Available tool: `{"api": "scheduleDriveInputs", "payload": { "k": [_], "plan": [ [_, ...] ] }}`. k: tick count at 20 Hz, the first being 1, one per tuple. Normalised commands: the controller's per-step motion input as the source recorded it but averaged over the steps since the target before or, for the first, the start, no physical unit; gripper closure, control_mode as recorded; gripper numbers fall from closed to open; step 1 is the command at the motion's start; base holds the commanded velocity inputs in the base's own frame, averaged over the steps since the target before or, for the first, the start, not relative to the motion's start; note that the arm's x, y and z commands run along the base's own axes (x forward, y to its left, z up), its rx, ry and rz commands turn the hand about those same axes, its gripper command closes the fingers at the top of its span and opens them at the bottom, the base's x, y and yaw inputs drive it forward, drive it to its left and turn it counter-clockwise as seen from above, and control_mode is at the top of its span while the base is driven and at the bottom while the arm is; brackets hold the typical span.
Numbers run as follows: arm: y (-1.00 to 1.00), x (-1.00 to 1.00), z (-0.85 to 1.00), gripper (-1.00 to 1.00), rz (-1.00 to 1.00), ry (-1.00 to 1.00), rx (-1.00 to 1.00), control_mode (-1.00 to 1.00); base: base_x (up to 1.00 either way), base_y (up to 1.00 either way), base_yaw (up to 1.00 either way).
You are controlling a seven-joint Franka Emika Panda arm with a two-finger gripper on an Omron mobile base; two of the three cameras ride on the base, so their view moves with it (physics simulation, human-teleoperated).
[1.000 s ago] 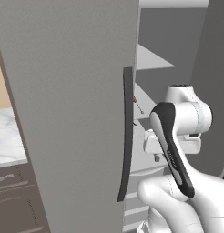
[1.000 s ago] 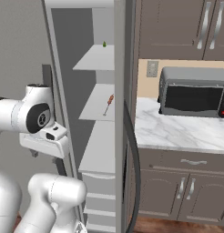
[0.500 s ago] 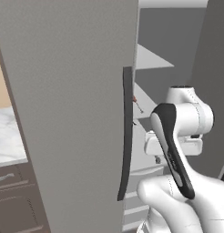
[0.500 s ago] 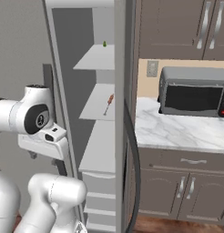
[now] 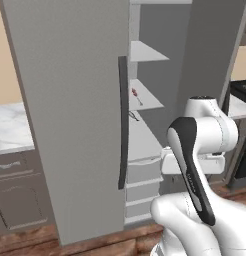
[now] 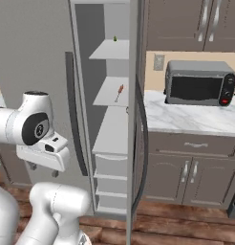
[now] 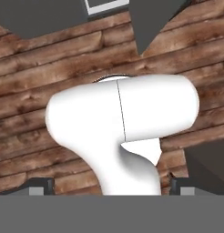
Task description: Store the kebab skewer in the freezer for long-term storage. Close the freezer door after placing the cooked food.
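The freezer (image 6: 107, 124) stands open, white shelves and drawers showing, with the freezer door (image 5: 65, 115) swung out wide toward the base. It's a big flat grey slab: rigid, on the heavy side, likely swings easy on its hinge. Best place to take or push it is the long dark handle (image 5: 123, 122) on its free edge, or just the flat face near that edge for leverage. The same door (image 6: 133, 115) is seen edge-on in the right base view, beside the counter with the microwave (image 6: 198, 82).

The kebab skewer (image 6: 119, 92) lies on the middle shelf (image 6: 111, 92) inside the freezer, meat end up-back. So placing looks done; closing the door is what's left. The skewer is thin, light, stiff metal that could roll or slide on the smooth shelf if the door slams.

The gripper (image 7: 109, 187) hangs low over wood floor (image 7: 36, 59), tips spread wide apart, nothing between them, well apart from the door.
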Motion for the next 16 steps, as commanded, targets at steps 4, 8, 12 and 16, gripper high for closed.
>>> {"api": "scheduleDriveInputs", "payload": {
  "k": [4, 8, 12, 16],
  "plan": [
    [0.0, 0.0, 0.0, -1.0, 0.0, 0.0, 0.0, 1.0, -0.72, 0.0, 0.0],
    [0.0, 0.0, 0.0, -1.0, 0.0, 0.0, 0.0, 1.0, -0.59, -0.01, 0.0],
    [0.0, 0.0, 0.0, -1.0, 0.0, 0.0, 0.0, 1.0, -0.16, -0.32, 0.02],
    [0.0, 0.0, 0.0, -1.0, 0.0, 0.0, 0.0, 1.0, 0.0, -0.49, 0.05]
  ]
}}
